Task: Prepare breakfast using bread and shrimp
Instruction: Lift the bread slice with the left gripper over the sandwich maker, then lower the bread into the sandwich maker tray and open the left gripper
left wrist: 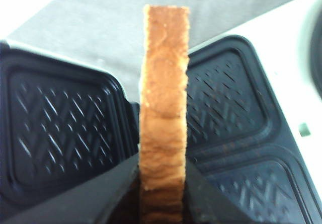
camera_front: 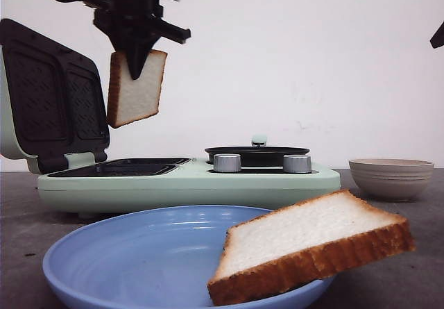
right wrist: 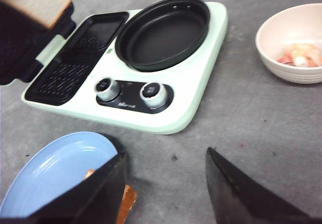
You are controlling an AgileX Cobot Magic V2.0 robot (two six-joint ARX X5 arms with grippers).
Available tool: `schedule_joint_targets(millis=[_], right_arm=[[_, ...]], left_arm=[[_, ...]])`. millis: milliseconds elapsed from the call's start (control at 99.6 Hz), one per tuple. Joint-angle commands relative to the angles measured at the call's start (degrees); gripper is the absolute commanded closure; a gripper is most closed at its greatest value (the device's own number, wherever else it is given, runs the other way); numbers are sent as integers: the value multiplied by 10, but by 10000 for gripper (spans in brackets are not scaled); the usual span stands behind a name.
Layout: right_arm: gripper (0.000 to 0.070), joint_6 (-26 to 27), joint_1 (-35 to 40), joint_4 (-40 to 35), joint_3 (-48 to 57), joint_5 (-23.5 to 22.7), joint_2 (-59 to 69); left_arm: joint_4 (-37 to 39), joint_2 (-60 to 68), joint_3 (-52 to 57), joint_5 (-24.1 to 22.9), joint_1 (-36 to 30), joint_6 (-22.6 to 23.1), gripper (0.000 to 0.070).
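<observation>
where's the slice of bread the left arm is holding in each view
Front view: held bread slice hangs upper left, clamped by the left pincer.
Left wrist view: edge-on crust down the centre.
Right wrist view: a corner at top left.
Shared landmark: the sandwich maker's ribbed plate.

My front camera sits low, almost level with the worktop [camera_front: 21, 226], looking forward; the blue plate [camera_front: 104, 253] lies very near its lens, the breakfast maker [camera_front: 187, 184] farther back before a white wall. My left wrist camera looks straight down from close above the maker's grill plates [left wrist: 55, 133], along the crust edge of the held bread slice [left wrist: 163, 113]. My right wrist camera looks down at a slant from higher up, taking in the maker [right wrist: 196, 98], the bowl [right wrist: 282, 38] and the plate [right wrist: 55, 168]. All three views share the maker's grill section.
</observation>
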Motion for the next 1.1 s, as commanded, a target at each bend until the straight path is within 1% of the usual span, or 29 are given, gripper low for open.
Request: schedule_joint_targets(millis=[0,131,261,361,462,522,683,1014,1095], right_arm=[[397,2,5,6,10,-1,2],[398,2,13,6,10,-1,2],[398,1,21,6,10,-1,2],[398,0,27,6,10,-1,2],[398,-3,34,6,10,0,2],[397,-8,39,6,10,1,2],[397,-10,49,6,10,1,2],[398,-11,63,6,10,1,2],[398,-11,68,6,10,5,2]], left_arm=[[-16,31,46,-10,-5,-12,696],[-61,82,113,-21,-5,-25,696],[-91,118,151,-25,-4,-35,696],[-92,132,154,-29,-4,-43,696],[-95,142,154,-52,-3,-52,696],[-93,145,154,-57,-2,-56,696],[-81,146,154,-57,4,-66,696],[-90,146,154,-54,19,-76,696],[-91,146,154,-49,21,-85,696]])
